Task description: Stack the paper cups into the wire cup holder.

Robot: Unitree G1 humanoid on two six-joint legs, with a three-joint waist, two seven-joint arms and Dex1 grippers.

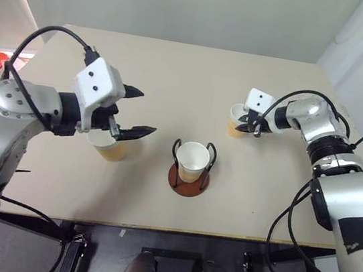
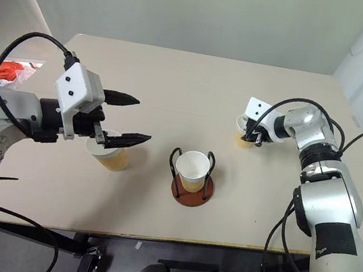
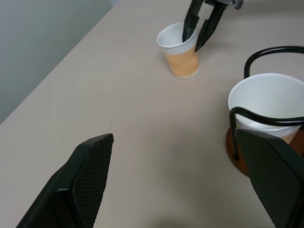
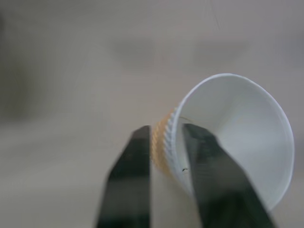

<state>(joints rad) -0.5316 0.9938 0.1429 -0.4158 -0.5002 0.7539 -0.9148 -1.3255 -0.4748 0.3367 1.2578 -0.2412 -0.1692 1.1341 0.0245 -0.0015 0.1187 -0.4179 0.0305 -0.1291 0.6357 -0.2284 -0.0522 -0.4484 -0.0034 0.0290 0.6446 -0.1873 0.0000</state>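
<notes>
Over the tabletop:
right hand (image 1: 249, 126): closing on 1 paper cup's (image 1: 237, 125) wall
left hand (image 1: 134, 111): fingers apart
risk: thin wall could buckle, cup slipping

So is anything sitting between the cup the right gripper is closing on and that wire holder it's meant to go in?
Nothing visible. The table between that cup and the wire holder is bare. The holder already has one cup in it, so this one would nest inside that. The third cup stands on the holder's left side.

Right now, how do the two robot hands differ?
The left gripper hangs open and empty above the table, over a paper cup. The right gripper is down at another cup, closing on its wall, one finger inside. Both have two black fingers.
</notes>
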